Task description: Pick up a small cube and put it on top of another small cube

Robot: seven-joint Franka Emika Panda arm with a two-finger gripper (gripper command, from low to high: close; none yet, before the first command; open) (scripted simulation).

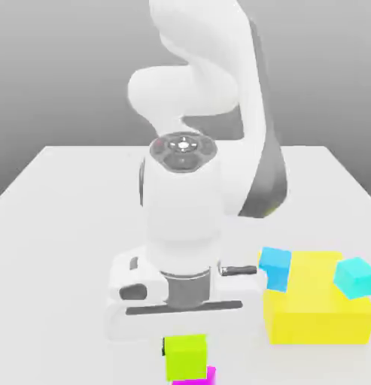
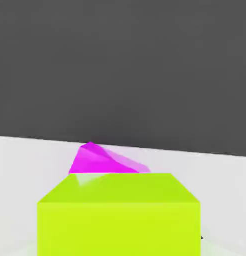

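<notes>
the table (image 1: 75, 188) has open room at the exterior view's left; the yellow block (image 1: 317, 308) and two cyan cubes (image 1: 276, 265) crowd the right. the gripper (image 1: 184, 338) holds the lime cube (image 1: 186, 355), which hangs over the pink cube (image 1: 197, 376) near the front edge. it looks light, stiff and smooth; flat opposite sides suit gripping.

No text, label, brand, number or sign can be read anywhere in either view. The lime cube (image 1: 186, 356), the magenta cube (image 2: 102, 161) and the yellow block (image 1: 317, 301) look plain, as far as the renders allow.
</notes>
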